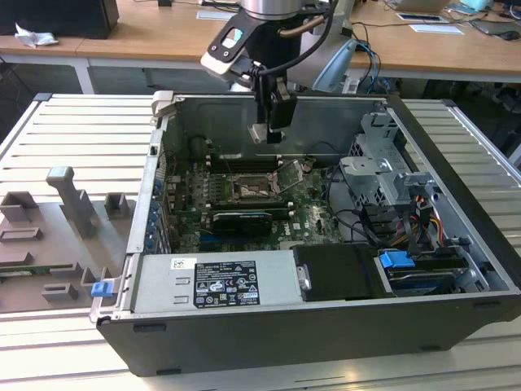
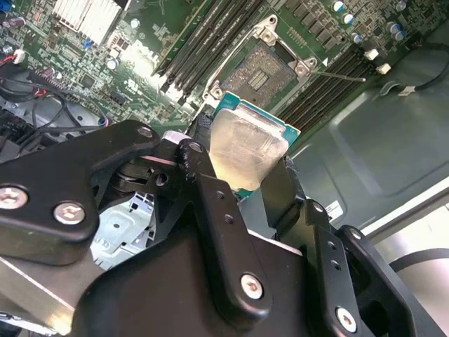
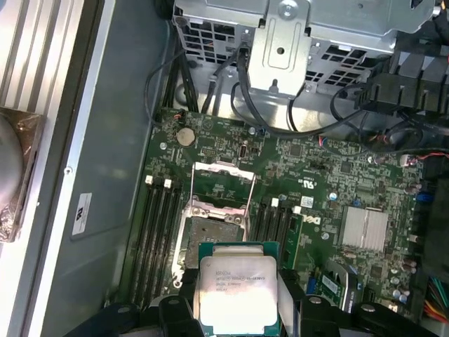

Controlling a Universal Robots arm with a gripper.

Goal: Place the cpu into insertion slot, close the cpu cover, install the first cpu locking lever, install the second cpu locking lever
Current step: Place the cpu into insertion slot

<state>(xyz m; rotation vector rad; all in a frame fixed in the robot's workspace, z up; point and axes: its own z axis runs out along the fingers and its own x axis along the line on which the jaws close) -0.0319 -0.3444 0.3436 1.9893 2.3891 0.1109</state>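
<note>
Two black fingers (image 2: 210, 196) of the gripper (image 2: 245, 172) are closed to the width of the cpu (image 2: 245, 151) and pinch it by two opposite edges. Its pale metal face is turned toward both wrist cameras, and its green rim shows past the fingertips.

In the exterior view we see the gripper (image 1: 269, 134) hanging inside the open computer case (image 1: 155, 204). It is close to the case's far wall and well above the motherboard (image 1: 313, 213). The insertion slot (image 1: 251, 189) lies below it, with clear air between chip and board.

In the first wrist view the cpu (image 3: 238, 291) overlaps one edge of the insertion slot (image 3: 210, 235), so we judge it not squarely over the socket. The slot's dark centre is bare. The cpu cover (image 3: 221, 186) is swung open on the side of the slot away from the chip, and in the exterior view the cover (image 1: 291, 175) stands tilted up from the board.

Black memory slots (image 3: 158, 239) run close along two opposite sides of the socket. The metal drive cage (image 1: 383, 163) and its cables fill the case toward the exterior view's right. The power supply (image 1: 216, 281) lies along the case's near edge.
</note>
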